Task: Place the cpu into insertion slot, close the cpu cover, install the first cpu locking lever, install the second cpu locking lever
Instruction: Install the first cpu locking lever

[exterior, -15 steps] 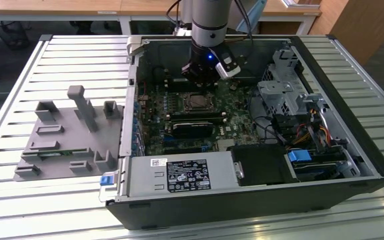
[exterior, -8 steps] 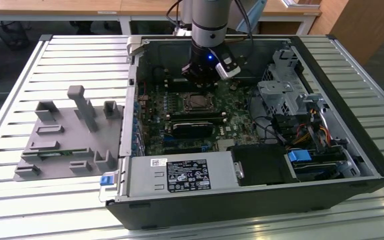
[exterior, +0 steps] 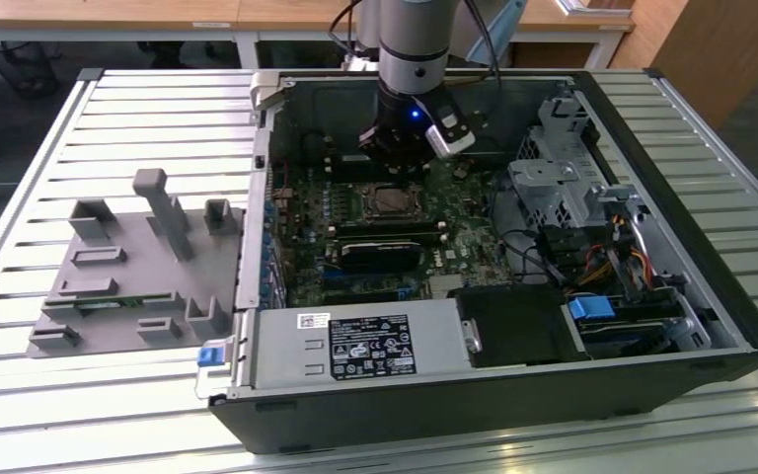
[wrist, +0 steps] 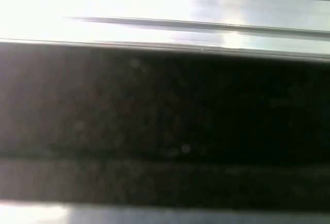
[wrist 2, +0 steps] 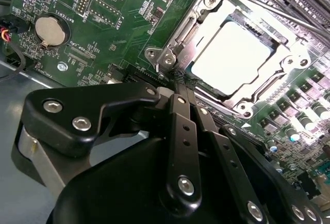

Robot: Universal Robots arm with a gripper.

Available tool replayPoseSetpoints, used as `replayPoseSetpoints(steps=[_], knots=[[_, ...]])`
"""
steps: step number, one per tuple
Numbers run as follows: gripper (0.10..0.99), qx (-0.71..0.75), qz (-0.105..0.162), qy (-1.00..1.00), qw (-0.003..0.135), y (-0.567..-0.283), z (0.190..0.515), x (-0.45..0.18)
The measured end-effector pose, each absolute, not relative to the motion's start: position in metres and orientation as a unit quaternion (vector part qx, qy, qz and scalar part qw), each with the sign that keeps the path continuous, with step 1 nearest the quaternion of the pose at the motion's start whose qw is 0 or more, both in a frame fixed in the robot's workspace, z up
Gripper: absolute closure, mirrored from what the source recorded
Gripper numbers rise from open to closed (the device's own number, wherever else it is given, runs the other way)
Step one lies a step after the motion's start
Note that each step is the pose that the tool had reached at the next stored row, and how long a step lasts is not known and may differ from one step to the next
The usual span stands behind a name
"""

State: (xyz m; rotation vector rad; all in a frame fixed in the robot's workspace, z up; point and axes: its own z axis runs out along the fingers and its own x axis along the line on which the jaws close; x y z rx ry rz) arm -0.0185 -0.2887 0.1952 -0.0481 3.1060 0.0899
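The cpu, a pale square chip, lies flat in the insertion slot on the green board. The cpu cover, a silver frame, lies down around it, and the chip shows through its window. My gripper is shut, its black fingers pressed together. The tips are at the socket's corner, beside a thin metal locking lever that runs along the socket's side. The tips do not pinch the lever. In the exterior view the gripper hangs just behind the socket with the cpu.
The open computer case lies on a slatted metal table. Black memory sticks sit close in front of the socket, a drive cage on the exterior view's right, a power supply in front. A grey fixture stands outside. A coin battery is nearby.
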Motion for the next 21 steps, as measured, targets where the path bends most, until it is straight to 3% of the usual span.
replayPoseSetpoints(steps=[21], knots=[[0.98,-0.015,0.03,0.999,0.017,-0.29,0.213,-0.018]])
